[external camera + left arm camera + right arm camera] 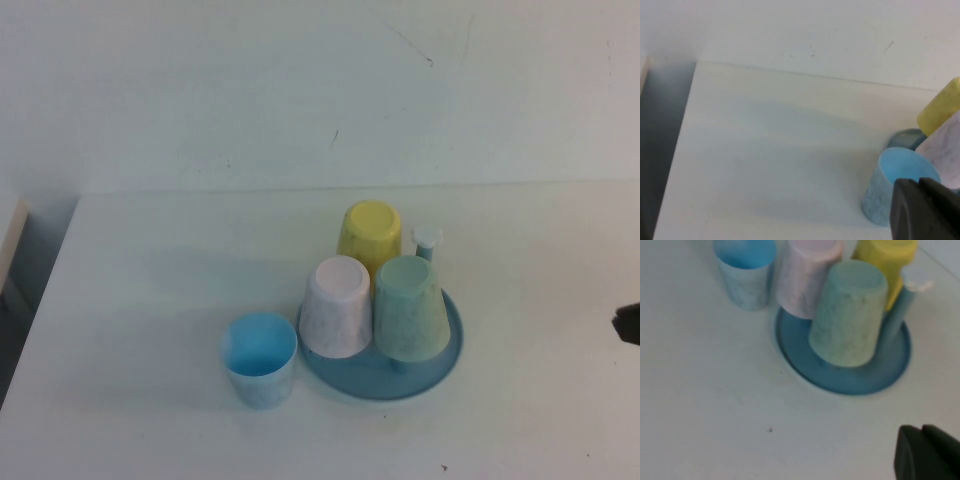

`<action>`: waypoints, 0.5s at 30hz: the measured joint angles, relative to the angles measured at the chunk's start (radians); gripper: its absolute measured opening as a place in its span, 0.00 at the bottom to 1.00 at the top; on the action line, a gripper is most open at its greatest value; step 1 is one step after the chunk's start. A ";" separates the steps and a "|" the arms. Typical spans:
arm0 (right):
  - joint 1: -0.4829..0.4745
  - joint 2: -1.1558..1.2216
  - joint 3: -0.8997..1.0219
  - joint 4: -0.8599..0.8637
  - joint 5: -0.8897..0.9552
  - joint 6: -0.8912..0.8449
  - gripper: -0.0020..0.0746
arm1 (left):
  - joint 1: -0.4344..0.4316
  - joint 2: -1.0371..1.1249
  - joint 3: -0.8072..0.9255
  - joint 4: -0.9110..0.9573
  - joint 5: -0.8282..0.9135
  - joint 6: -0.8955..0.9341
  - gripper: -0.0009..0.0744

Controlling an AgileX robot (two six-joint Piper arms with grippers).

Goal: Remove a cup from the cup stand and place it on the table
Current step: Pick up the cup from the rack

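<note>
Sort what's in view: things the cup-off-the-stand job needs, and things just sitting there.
Job: mint-green cup upside down on the cup stand; table; right gripper, shut, near the stand.

Idle: blue cup upright on table; pink cup; yellow cup; left gripper, shut.

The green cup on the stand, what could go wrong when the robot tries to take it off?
The mint-green cup hangs upside down, close beside the pink cup and yellow cup, so a reach could bump them. Lifting it crookedly might tip the cup stand. The blue cup already fills the spot left of the stand. The left gripper and right gripper are shut, away from it.
</note>
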 joint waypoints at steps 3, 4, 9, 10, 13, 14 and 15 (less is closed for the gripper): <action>0.027 0.121 -0.078 0.046 0.034 -0.059 0.02 | 0.000 0.019 -0.006 -0.048 0.019 0.034 0.01; 0.045 0.158 -0.109 0.046 0.039 -0.064 0.02 | 0.000 0.029 -0.011 -0.054 0.035 0.052 0.01; 0.168 0.317 -0.269 -0.010 0.046 -0.071 0.02 | 0.000 0.124 -0.055 -0.070 0.143 0.135 0.01; 0.189 0.340 -0.297 -0.035 0.047 -0.064 0.02 | 0.000 0.147 -0.061 -0.072 0.161 0.150 0.01; 0.254 0.413 -0.398 -0.149 0.061 -0.017 0.05 | 0.000 0.200 -0.073 -0.075 0.184 0.173 0.01; 0.273 0.437 -0.428 -0.187 0.066 -0.005 0.08 | 0.000 0.213 -0.073 -0.075 0.184 0.177 0.01; 0.290 0.461 -0.457 -0.216 0.076 0.004 0.13 | 0.000 0.228 -0.073 -0.075 0.184 0.184 0.01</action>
